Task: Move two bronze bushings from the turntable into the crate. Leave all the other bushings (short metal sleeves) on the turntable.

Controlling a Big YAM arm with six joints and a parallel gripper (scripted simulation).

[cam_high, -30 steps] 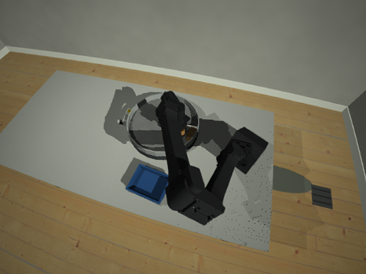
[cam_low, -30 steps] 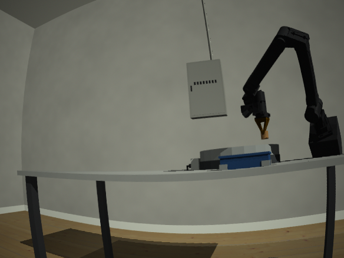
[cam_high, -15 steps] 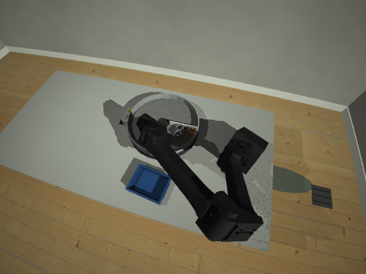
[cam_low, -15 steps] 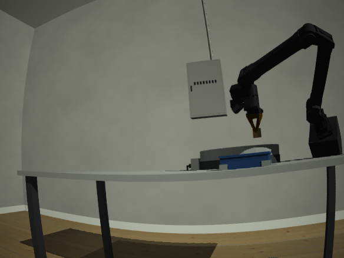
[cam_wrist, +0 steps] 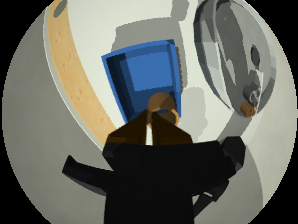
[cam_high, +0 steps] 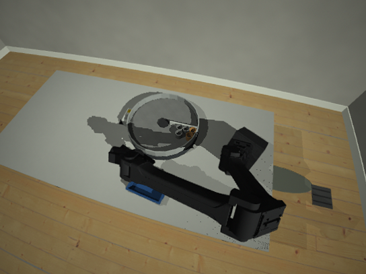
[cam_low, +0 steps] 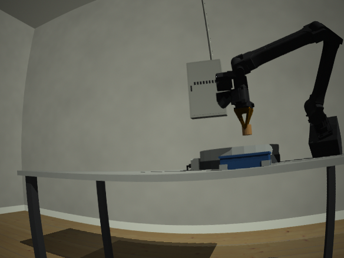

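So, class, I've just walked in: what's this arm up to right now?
The black arm's gripper is shut on a bronze bushing and holds it in the air above the blue crate. On the turntable sit three grey bushings and one more bronze one.
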